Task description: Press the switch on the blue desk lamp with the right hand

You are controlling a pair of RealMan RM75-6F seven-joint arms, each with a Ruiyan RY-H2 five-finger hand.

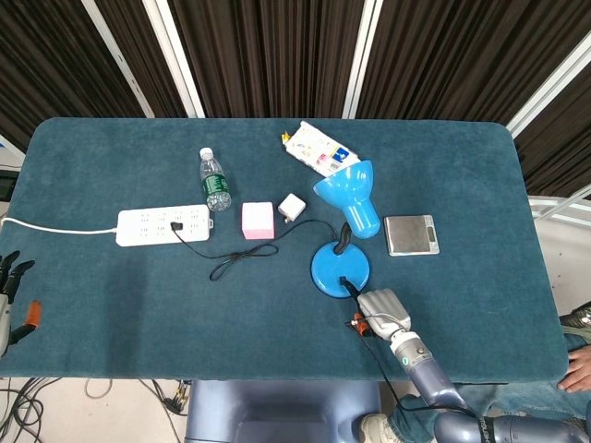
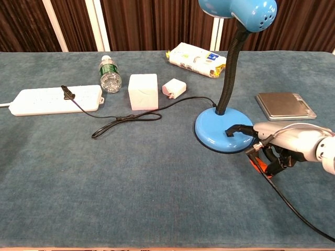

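Right hand [image 2: 285, 142] is pressing one outstretched finger on the lamp [image 2: 225, 135] base switch, other fingers curled, holding nothing. Off-center pressing risks slipping toward 6 o'clock.

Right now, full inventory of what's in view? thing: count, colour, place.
desk lamp: 1, blue, right of centre, black cord runs to the power strip
power strip: 1, white, left
water bottle: 1, clear, green label, lying behind the strip
box: 1, pale pink, centre
charger: 1, white, beside the box
snack packet: 1, white and yellow, far side
scale: 1, silver, right of lamp
table: 1, teal cloth
right hand: fingertip on the lamp base
left hand: off the left edge, fingers spread
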